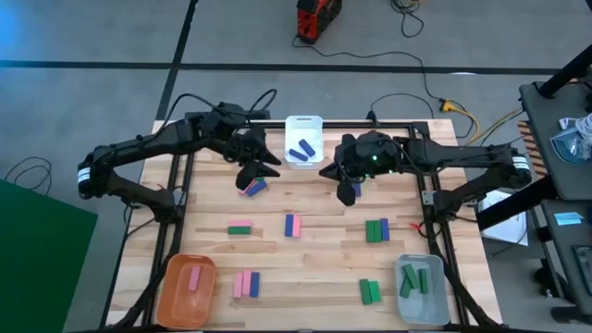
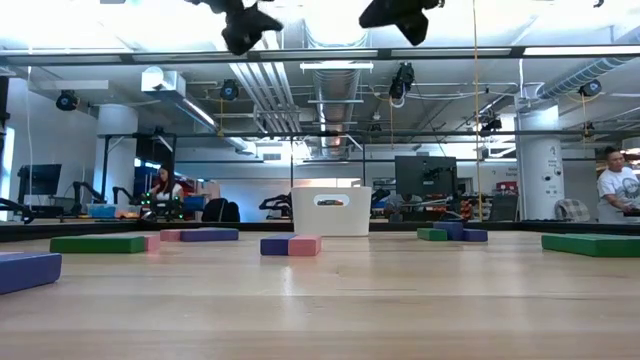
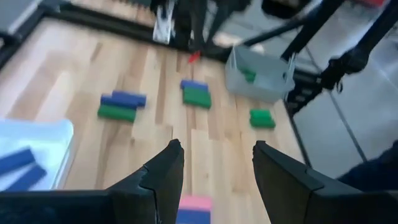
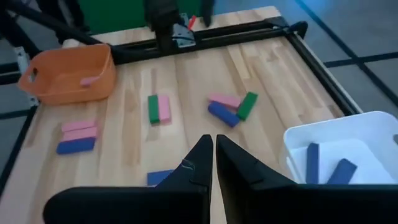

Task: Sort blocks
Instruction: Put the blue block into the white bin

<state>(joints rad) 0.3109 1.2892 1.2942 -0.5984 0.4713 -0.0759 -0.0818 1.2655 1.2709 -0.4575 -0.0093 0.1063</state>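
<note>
Your left gripper [image 1: 252, 172]: fingers parted, empty, raised over a pink and a dark blue block [image 1: 254, 187] near the white plastic bin [image 1: 303, 124], which holds two dark blue blocks [image 1: 302, 150]. Your right gripper [image 1: 349, 188]: fingers closed together, empty, beside that bin. Orange bin [image 1: 174, 298]: one pink block [image 1: 195, 277]. Grey bin [image 1: 440, 305]: green blocks [image 1: 413, 280]. Remaining blocks lie scattered on your wooden table [image 1: 314, 259].

Grey concrete floor [image 1: 111, 37] crossed by dark lines, cables trailing. Beyond the wooden table [image 2: 330, 300], open workshop: exposed ducts [image 2: 330, 95] overhead, white pillar [image 2: 545, 165] far right, monitors [image 2: 425, 175], seated people [image 2: 163, 185].
</note>
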